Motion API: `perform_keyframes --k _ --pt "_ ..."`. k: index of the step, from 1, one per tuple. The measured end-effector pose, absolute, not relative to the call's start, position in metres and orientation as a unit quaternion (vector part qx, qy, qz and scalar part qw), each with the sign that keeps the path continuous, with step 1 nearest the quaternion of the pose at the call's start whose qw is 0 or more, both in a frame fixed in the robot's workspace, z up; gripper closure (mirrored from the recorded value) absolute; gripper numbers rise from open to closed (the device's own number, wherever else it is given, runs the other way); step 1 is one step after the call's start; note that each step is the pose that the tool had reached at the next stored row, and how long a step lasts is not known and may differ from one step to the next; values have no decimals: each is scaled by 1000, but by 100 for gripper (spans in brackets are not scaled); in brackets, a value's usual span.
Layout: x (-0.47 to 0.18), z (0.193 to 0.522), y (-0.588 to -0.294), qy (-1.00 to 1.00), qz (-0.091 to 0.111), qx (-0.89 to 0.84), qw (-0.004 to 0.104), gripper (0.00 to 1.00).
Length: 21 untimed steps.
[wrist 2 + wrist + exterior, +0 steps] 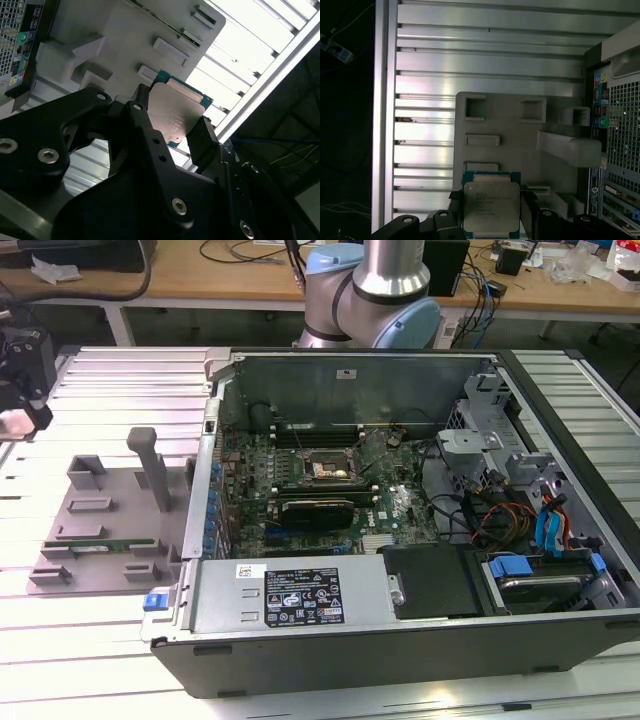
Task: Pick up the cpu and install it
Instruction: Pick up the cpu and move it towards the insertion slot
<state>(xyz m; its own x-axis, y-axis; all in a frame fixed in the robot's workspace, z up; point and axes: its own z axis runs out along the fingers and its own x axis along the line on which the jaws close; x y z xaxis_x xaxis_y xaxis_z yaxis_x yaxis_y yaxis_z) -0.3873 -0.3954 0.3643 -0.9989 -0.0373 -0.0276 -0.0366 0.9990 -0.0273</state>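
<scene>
Your gripper [173, 121] has its fingers closed on two opposite edges of the cpu [180, 107], gripping it firmly. The grey parts tray [100, 45] lies beyond its fingertips.

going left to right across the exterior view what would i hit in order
gripper, shut on the cpu as the second wrist view shows → grey holder tray → black socket → blue cables
</scene>
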Motion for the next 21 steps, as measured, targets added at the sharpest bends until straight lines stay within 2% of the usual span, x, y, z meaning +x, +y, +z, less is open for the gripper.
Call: perform_keyframes --k 21 --pt "-387 396 -395 1000 -19 -19 14 45"
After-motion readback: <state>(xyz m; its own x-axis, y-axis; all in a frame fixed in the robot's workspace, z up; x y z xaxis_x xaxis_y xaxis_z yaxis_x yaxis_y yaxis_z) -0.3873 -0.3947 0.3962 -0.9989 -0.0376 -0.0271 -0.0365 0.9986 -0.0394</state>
